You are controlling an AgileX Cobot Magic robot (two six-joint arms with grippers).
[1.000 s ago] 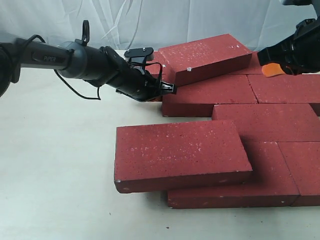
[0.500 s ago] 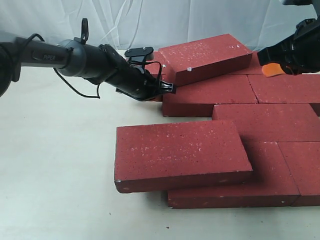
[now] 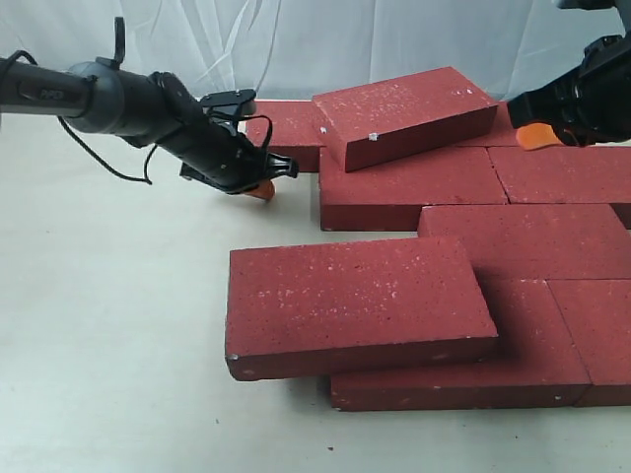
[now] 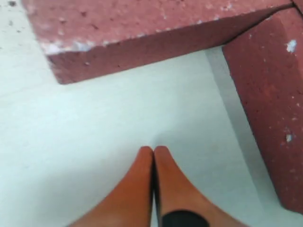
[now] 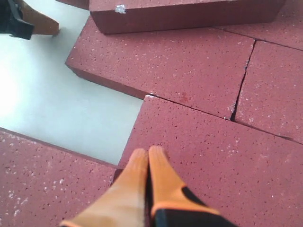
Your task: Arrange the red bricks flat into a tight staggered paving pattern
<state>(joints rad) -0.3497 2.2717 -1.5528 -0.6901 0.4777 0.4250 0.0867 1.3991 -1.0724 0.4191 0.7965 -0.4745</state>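
Red bricks [image 3: 463,177] with tiny white specks and rough, chipped edges fill the table [image 3: 108,325] from the middle out to 3 o'clock in the outside view. Most lie flat, side by side, with thin cracks between them. One front brick [image 3: 360,301] at 6 o'clock lies crooked, partly on top of the flat ones. One back brick [image 3: 409,113] at 12 o'clock lies tilted on top of others too. The left gripper [image 3: 264,187] is at 10 o'clock, low over the bare table just beside the bricks, its orange fingers [image 4: 142,175] pressed together with nothing between them. The right gripper [image 3: 537,136] is at 2 o'clock above the flat bricks, also pinched tight and holding nothing. A white curtain [image 3: 296,39] hangs behind.
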